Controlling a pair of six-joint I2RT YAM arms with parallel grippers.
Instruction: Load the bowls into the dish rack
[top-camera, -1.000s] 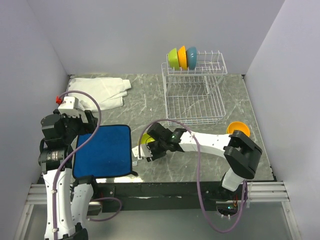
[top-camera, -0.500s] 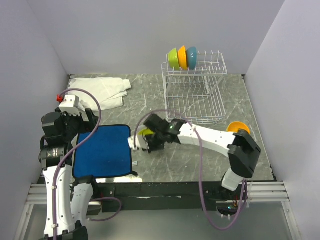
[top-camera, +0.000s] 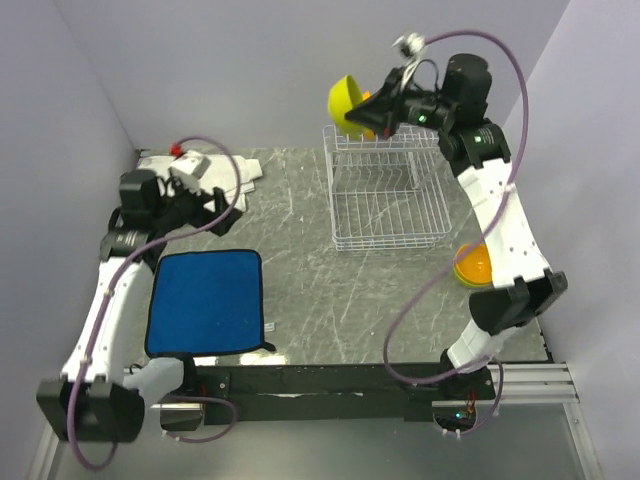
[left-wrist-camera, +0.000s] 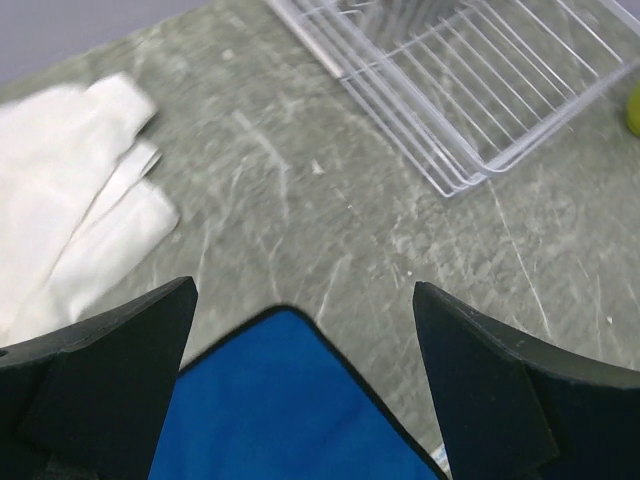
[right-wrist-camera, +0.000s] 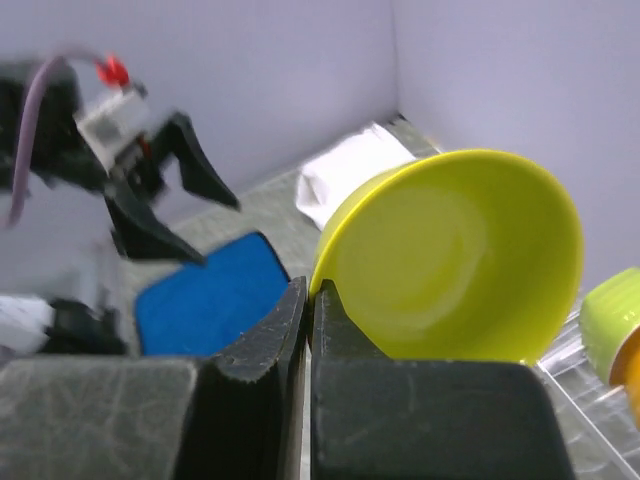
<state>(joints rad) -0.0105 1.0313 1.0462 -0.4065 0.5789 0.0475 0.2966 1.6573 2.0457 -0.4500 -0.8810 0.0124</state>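
Observation:
My right gripper (top-camera: 368, 112) is shut on the rim of a yellow bowl (top-camera: 343, 103) and holds it on edge in the air at the upper left corner of the white wire dish rack (top-camera: 390, 205). In the right wrist view the fingers pinch the bowl's rim (right-wrist-camera: 310, 300), with the yellow bowl (right-wrist-camera: 460, 260) opening towards the camera. A lime green bowl (right-wrist-camera: 612, 308) and an orange one beside it show at that view's right edge. Another orange bowl (top-camera: 473, 265) sits on the table right of the rack. My left gripper (left-wrist-camera: 305, 380) is open and empty above the blue mat's corner.
A blue cloth mat (top-camera: 205, 300) lies at the near left, also in the left wrist view (left-wrist-camera: 280, 410). A white folded cloth (top-camera: 225, 175) lies at the far left. The rack's lower basket (left-wrist-camera: 480, 90) is open. Grey walls enclose the table.
My right arm has lifted the yellow bowl from the table beside the mat up to the rack's upper left corner. My left arm has reached forward towards the white cloth.

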